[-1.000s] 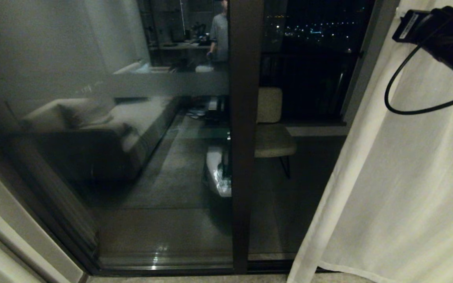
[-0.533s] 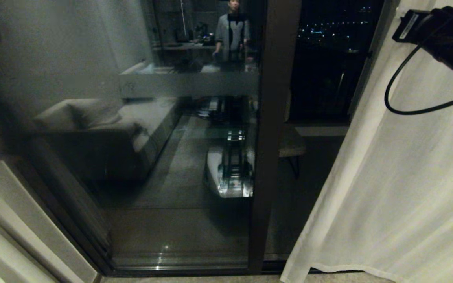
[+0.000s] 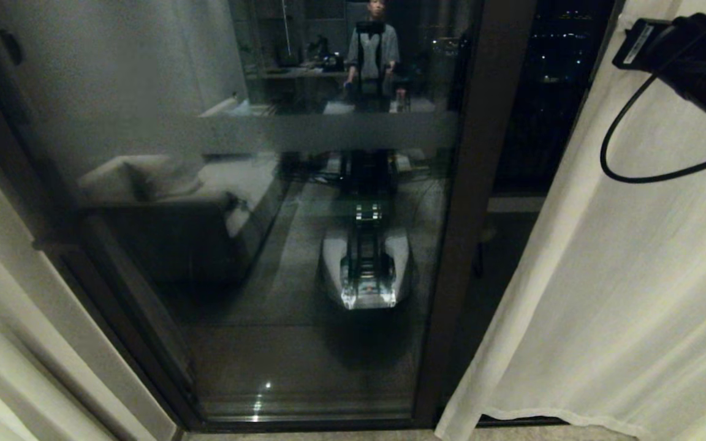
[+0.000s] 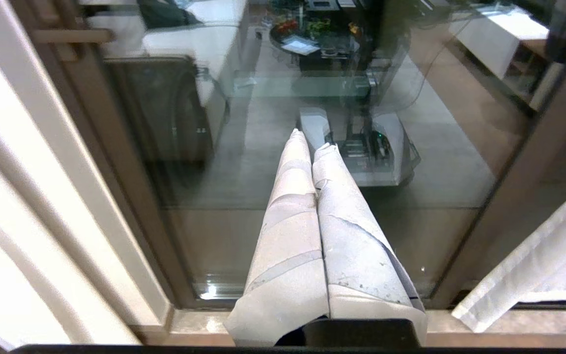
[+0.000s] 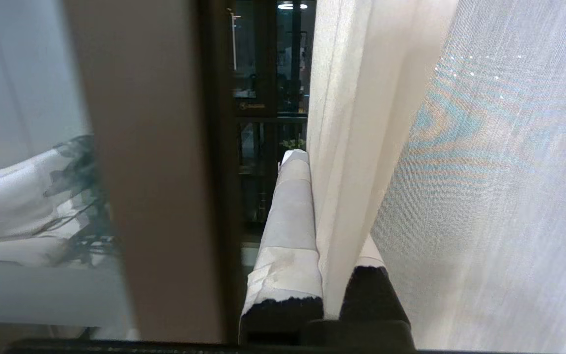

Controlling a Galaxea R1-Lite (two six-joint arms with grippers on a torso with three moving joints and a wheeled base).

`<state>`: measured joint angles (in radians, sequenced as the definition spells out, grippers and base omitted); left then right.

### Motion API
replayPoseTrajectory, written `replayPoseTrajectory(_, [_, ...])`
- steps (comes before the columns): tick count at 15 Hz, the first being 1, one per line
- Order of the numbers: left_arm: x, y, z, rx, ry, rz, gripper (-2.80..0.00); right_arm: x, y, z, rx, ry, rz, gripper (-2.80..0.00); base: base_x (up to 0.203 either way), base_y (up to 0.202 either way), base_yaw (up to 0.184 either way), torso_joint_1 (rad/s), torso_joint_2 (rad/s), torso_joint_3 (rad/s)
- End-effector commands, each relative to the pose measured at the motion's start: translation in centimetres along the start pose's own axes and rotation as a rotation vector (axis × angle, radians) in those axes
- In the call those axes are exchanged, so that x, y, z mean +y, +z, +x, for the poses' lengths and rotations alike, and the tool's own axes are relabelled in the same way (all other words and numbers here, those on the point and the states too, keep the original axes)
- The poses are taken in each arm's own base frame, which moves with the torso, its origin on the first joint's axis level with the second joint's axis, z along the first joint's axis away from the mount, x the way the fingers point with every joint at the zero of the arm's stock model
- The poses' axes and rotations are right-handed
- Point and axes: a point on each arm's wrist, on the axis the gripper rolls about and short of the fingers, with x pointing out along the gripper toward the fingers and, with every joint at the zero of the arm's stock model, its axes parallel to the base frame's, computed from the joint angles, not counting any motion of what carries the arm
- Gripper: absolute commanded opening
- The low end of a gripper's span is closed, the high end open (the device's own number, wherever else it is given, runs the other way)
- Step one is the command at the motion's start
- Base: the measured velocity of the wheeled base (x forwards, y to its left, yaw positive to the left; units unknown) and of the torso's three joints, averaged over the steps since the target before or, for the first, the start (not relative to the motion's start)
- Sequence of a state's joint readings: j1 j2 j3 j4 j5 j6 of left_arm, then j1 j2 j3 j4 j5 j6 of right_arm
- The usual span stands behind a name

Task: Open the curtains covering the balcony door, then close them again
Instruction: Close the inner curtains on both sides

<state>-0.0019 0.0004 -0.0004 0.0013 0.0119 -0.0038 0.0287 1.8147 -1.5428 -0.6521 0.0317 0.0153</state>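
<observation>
Glass fills most of the head view: the balcony door is a tall pane in a dark brown-black frame, crossed by a pale frosted band high up, with a small dark handle near its left frame post. The dark pane mirrors the room behind, showing a sofa, the robot's own base and a person standing at the back. Right of the door hangs one of the curtains, a cream, finely woven panel with long vertical folds and a straight hemmed bottom edge just above the floor; it covers the strip right of the door's right frame post and leaves the pane bare. A narrow pale strip at the left of the door may be the other panel, but that cannot be told for sure. The right gripper is up beside the door's right frame post, its taped fingers pinching the curtain's folded leading edge between them. The left gripper hangs low in front of the pane, pointing at the door's lower part, fingers pressed together on nothing.
</observation>
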Motion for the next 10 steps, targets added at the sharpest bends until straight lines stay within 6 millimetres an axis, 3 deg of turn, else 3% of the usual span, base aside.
replayPoseTrajectory(1, [0.0, -0.02, 0.0, 0.0, 0.001, -0.001, -2.8, 0.01, -0.13, 0.06, 0.0, 0.001, 0.0, -2.8, 0.0, 0.187, 0.0, 0.004, 0.01, -0.001])
replayPoseTrajectory(10, [0.0, -0.02, 0.0, 0.0, 0.001, -0.002, -2.8, 0.01, -0.22, 0.04, 0.003, 0.001, 0.0, -2.8, 0.0, 0.189, 0.001, 0.003, 0.0, 0.002])
